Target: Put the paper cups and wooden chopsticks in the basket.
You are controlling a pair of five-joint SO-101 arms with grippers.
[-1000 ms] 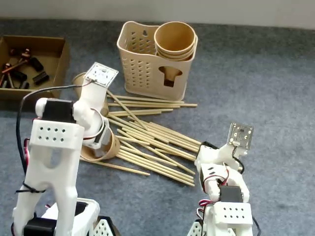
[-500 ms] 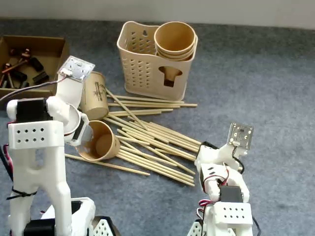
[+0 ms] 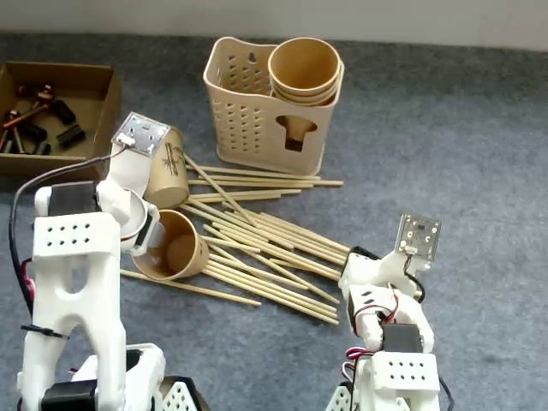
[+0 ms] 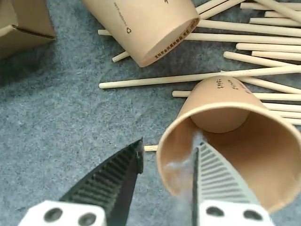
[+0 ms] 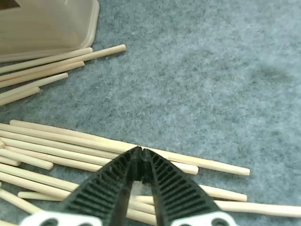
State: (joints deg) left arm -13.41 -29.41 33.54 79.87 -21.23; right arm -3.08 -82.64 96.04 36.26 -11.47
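Nearest on the right, my right gripper (image 5: pixel 139 155) hangs low over the near end of the chopsticks (image 3: pixel 282 244), its two fingers pressed together with nothing between them. The sticks lie loose on the grey carpet (image 3: pixel 445 154), fanned from the middle of the scene out toward the right.

Over on the left, my left gripper (image 4: pixel 168 143) is spread to a middling width across the rim of a paper cup (image 4: pixel 221 101). One finger reaches inside the mouth and the other sits outside, with a gap between it and the cup wall. That cup lies on its side at the left edge of the chopsticks, its mouth toward me.

Just beyond it a second cup (image 3: pixel 167 171) also lies on its side, with a few stick ends beside it.

Farther back stands the basket (image 3: pixel 248 111), upright, with a stack of cups (image 3: pixel 306 68) in its right half. At the far left sits a cardboard box (image 3: pixel 103 120) of small dark parts.
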